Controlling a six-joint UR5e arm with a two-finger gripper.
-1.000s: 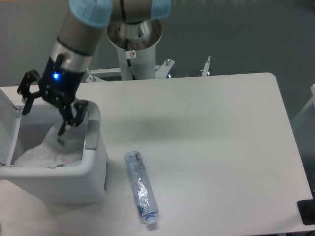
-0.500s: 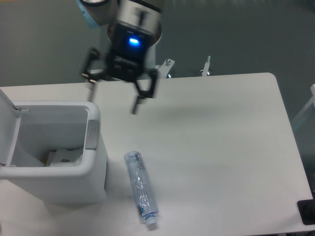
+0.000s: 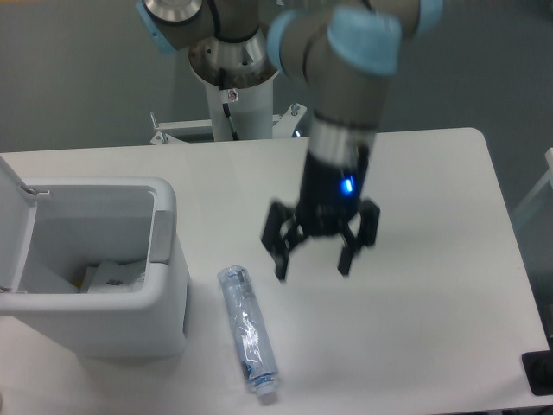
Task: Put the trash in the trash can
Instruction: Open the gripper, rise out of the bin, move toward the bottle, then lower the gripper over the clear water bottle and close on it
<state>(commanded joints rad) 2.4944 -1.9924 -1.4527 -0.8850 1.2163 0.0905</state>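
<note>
Both black fingers (image 3: pixel 281 264) of the robot's gripper (image 3: pixel 313 271) point down and stand wide apart, with nothing held between them. Half a second ago the gripper was up near the back edge of the white table (image 3: pixel 432 259), close to the white post (image 3: pixel 238 104); now it hangs over the middle of the table. One second ago it was over the bin, with its fingers by the wrinkly white plastic wrapper (image 3: pixel 108 277). That wrapper now lies down inside the boxy pale grey-white plastic trash can (image 3: pixel 164 285), which sits at about 9 o'clock from the gripper, with its flap lid (image 3: pixel 13 216) standing open on the far left side. The bin has not moved. The slim clear plastic bottle with the blue and white label (image 3: pixel 246 333) lies flat on the table in the same spot as before. It is at about 7 o'clock from the gripper, near it but not touching, and just beside the trash can. Its cap end points toward the front edge of the table. A small blue light (image 3: pixel 346 183) glows on the gripper's black body.
</note>
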